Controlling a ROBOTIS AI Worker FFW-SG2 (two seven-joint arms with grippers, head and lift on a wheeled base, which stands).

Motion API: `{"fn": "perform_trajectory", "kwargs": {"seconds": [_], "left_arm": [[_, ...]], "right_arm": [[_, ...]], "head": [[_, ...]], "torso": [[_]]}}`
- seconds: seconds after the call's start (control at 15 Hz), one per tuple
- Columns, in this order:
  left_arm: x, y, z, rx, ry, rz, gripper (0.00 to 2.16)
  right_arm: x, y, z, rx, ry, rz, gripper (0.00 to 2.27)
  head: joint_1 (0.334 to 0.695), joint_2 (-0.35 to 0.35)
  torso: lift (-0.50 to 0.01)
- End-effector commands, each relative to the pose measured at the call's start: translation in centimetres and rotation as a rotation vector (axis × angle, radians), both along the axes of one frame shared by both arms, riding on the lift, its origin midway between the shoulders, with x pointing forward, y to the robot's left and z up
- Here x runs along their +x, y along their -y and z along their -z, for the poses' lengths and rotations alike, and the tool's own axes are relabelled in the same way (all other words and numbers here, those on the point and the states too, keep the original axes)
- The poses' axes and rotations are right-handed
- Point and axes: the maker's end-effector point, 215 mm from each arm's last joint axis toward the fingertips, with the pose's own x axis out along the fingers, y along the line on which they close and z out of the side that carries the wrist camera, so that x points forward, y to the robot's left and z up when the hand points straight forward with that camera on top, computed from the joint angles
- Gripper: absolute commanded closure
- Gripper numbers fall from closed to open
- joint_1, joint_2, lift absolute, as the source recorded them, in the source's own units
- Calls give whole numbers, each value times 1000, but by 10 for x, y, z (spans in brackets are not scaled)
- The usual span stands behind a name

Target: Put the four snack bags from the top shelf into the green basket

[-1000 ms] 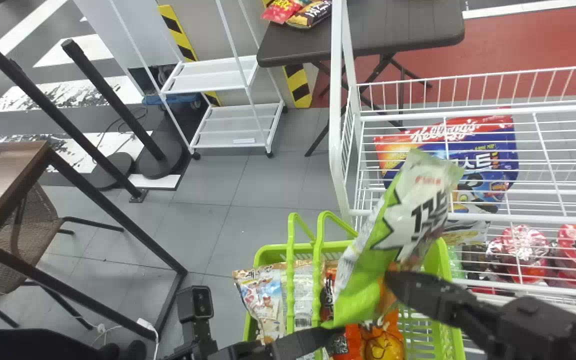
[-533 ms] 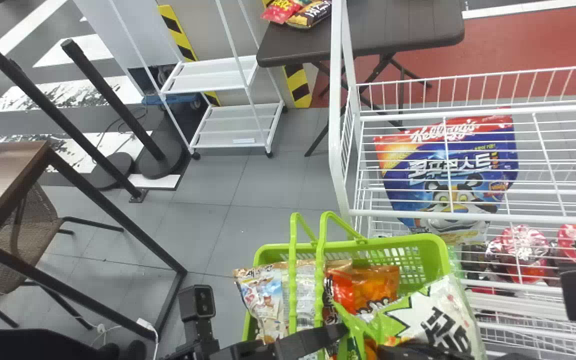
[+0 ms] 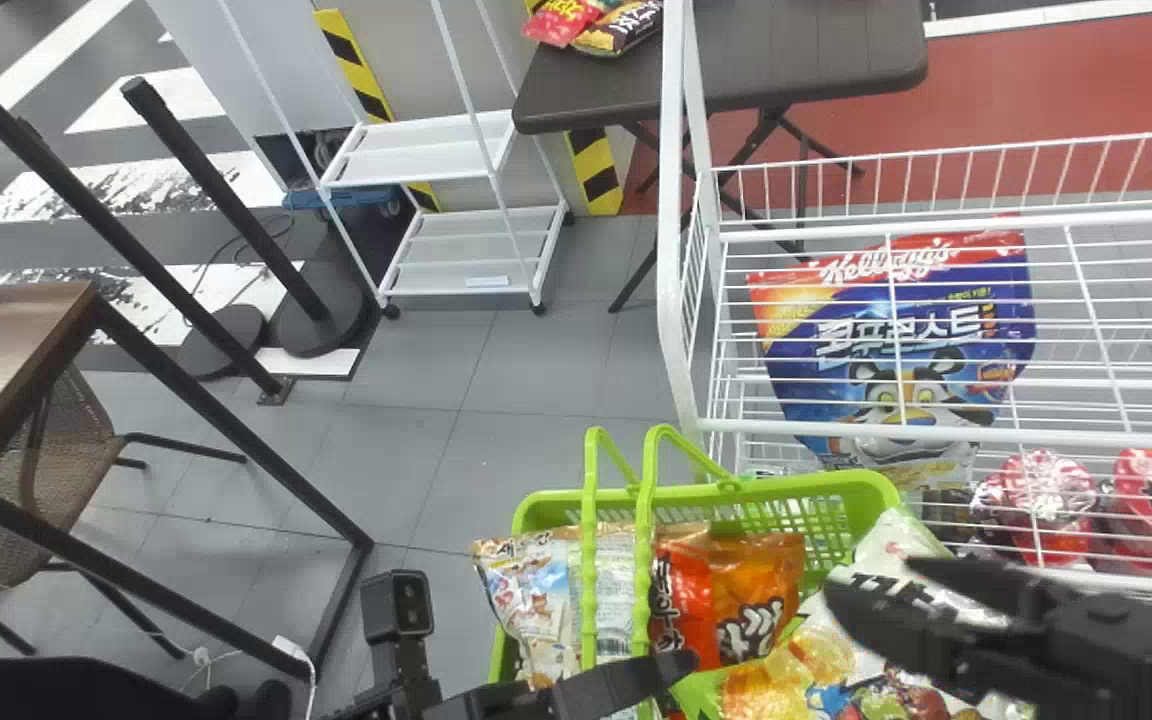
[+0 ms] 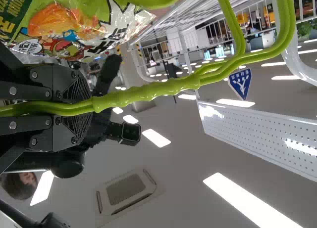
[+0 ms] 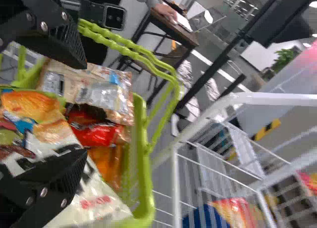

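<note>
At lower right, I hold the right end effector [image 3: 868, 582] apart near a white-and-green glossy snack bag [image 3: 894, 540], the left end effector [image 3: 674, 668] clamped on the green plastic basket handles [image 3: 590, 560].

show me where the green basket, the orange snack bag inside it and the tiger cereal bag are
Green basket [image 3: 796, 488]: head view, on its far rim
Orange snack bag [image 3: 758, 572]: head view, on its front
Tiger cereal bag [image 3: 816, 312]: head view, on its upper left part
</note>
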Motion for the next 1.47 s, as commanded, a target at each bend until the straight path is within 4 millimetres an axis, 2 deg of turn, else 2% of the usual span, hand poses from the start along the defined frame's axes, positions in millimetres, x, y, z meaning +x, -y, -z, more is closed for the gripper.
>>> {"fn": "perform_trajectory", "kwargs": {"seconds": [0.0, 0.07, 0.13, 0.33, 0.47, 0.73, 1.0, 1.4], "left_arm": [[0, 0, 0, -2, 0, 1, 2148], [0, 0, 0, 0, 0, 1, 2148], [0, 1, -1, -2, 2, 2, 2148], [1, 3, -2, -3, 7, 9, 2148], [-1, 6, 1, 18, 4, 19, 2148], [-1, 8, 1, 19, 4, 24, 2148], [-1, 8, 2, 22, 3, 23, 2148], [-1, 8, 4, 27, -2, 20, 2148]], "right_arm": [[36, 42, -24, -52, 162, 135, 60], [52, 63, -33, -107, 256, 211, 60], [66, 86, -37, -183, 351, 292, 60], [87, 124, -25, -309, 528, 413, 60], [92, 141, -11, -333, 587, 464, 56], [89, 157, 20, -349, 595, 515, 53], [79, 171, 29, -359, 585, 553, 56], [73, 179, 25, -349, 604, 607, 56]], "head": [[695, 325], [695, 289], [695, 218], [695, 103], [695, 36], [695, -26], [695, -58], [695, -84]], "torso": [[0], [0], [0], [0], [0], [0], [0], [0]]}}
